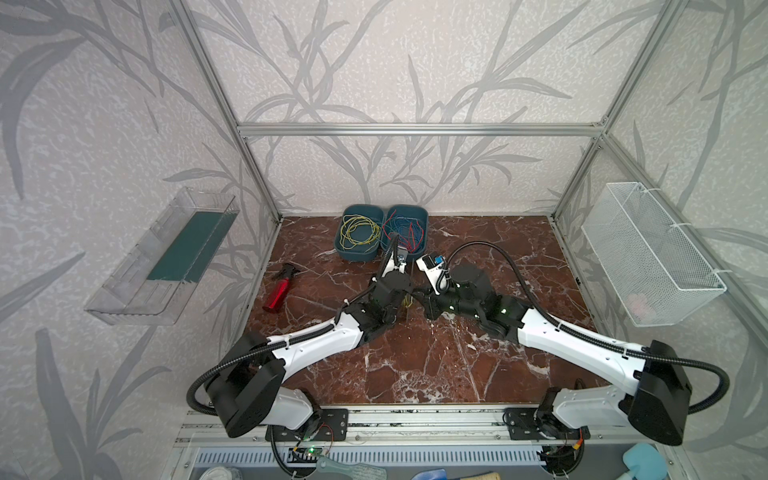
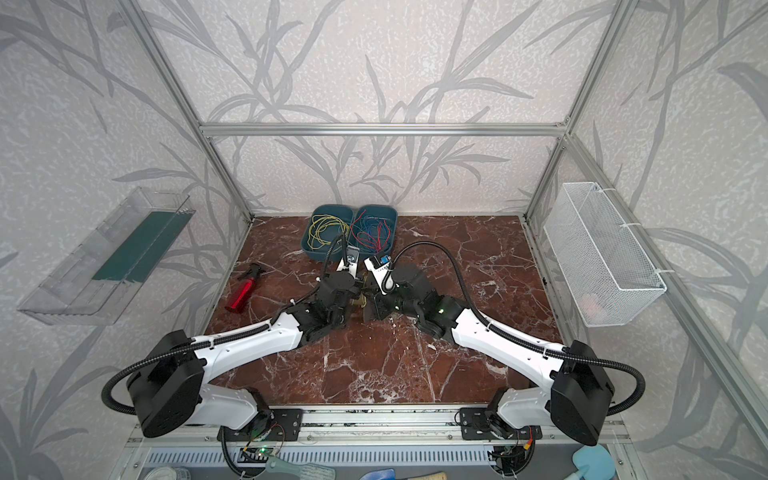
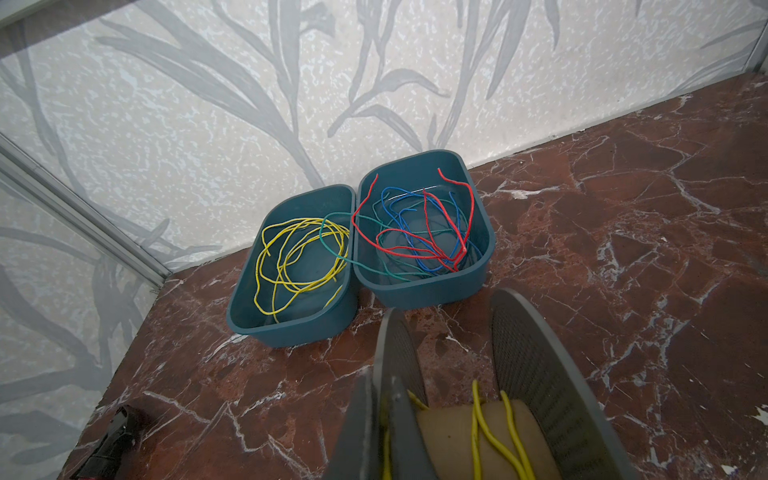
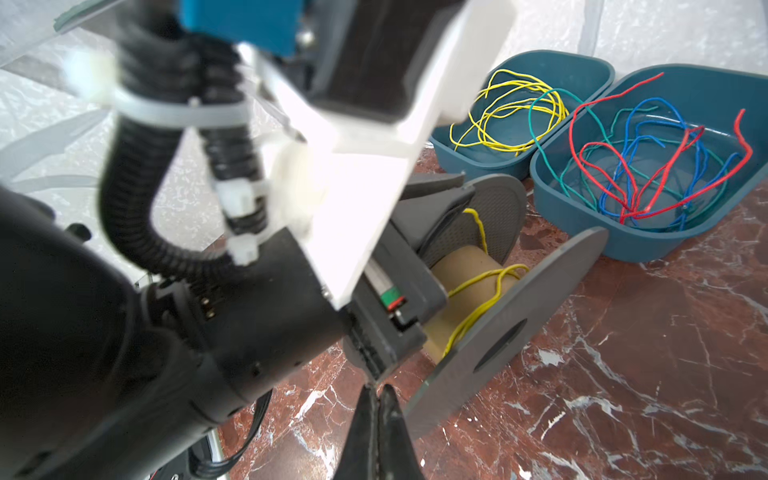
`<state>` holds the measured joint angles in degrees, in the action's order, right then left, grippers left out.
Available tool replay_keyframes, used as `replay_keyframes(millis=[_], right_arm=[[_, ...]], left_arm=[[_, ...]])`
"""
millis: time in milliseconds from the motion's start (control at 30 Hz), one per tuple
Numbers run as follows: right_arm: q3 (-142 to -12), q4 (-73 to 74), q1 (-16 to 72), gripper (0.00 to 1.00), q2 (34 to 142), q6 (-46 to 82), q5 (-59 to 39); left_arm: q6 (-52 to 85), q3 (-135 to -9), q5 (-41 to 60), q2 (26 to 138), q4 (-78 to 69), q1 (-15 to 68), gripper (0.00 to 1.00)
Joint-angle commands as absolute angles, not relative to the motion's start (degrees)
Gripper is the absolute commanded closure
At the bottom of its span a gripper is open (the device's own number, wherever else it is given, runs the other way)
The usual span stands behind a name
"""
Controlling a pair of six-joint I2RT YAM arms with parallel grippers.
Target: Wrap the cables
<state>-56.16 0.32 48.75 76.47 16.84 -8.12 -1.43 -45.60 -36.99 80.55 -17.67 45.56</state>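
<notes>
A spool with a cardboard core (image 3: 449,436) and grey flanges is held up in the air over mid-table by my left gripper. A few turns of yellow cable (image 3: 478,419) lie on it, also seen in the right wrist view as cable (image 4: 482,278). My left gripper (image 3: 382,386) is shut on one flange, with a yellow strand running between its fingers. My right gripper (image 4: 377,390) is shut beside the other flange (image 4: 498,332), with nothing visible between its fingertips. More loose yellow cables (image 1: 359,232) lie coiled in a teal bin (image 3: 291,332). In both top views the wrists meet mid-table and hide the spool.
A second teal bin (image 3: 419,291) next to the first one holds red, blue and green wires; one green wire crosses into the cable bin. A red spray bottle (image 1: 280,291) lies at the left. A clear shelf (image 1: 166,257) and a white mesh basket (image 1: 652,253) hang on the side walls.
</notes>
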Motion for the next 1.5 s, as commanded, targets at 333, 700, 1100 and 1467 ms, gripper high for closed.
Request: replay_keyframes(millis=[333, 700, 1100, 1467], right_arm=[[-61.7, 5.26, 44.16, 1.0, 81.21, 19.87, -9.58], [-67.61, 5.65, 39.87, 1.0, 88.11, 20.14, -11.93], [-61.12, 0.96, 36.94, 1.0, 82.84, 19.42, -11.71], [-38.43, 0.15, 44.2, 0.64, 74.9, 19.63, -10.95]], left_arm=[[-1.99, -43.09, -33.95, 78.02, -14.94, 45.71, 1.0], [-4.0, -42.52, -32.5, 76.6, -14.38, 46.14, 1.0], [-3.71, -44.7, -33.99, 78.54, -11.96, 46.23, 1.0], [13.84, -48.71, -43.42, 83.34, -2.13, 46.22, 1.0]])
